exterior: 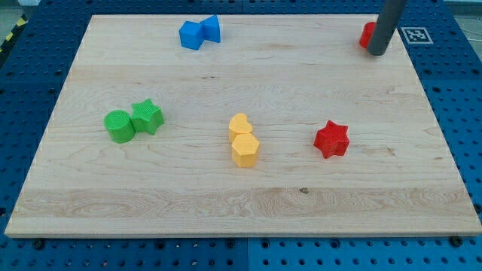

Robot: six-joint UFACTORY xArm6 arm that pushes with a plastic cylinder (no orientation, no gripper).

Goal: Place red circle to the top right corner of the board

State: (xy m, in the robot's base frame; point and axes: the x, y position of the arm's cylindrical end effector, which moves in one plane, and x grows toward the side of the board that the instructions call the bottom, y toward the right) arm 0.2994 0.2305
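The red circle (367, 35) sits near the board's top right corner, mostly hidden behind the dark rod; only its left edge shows. My tip (377, 52) rests on the board right against the red circle, on its lower right side in the view. A red star (331, 139) lies lower down on the view's right half, well apart from the tip.
Two blue blocks (199, 32) touch each other at the view's top centre. A green cylinder (119, 126) and green star (147, 117) touch at the left. A yellow heart (240, 124) and yellow hexagon (245, 150) touch in the middle. The wooden board (113, 196) lies on a blue pegboard.
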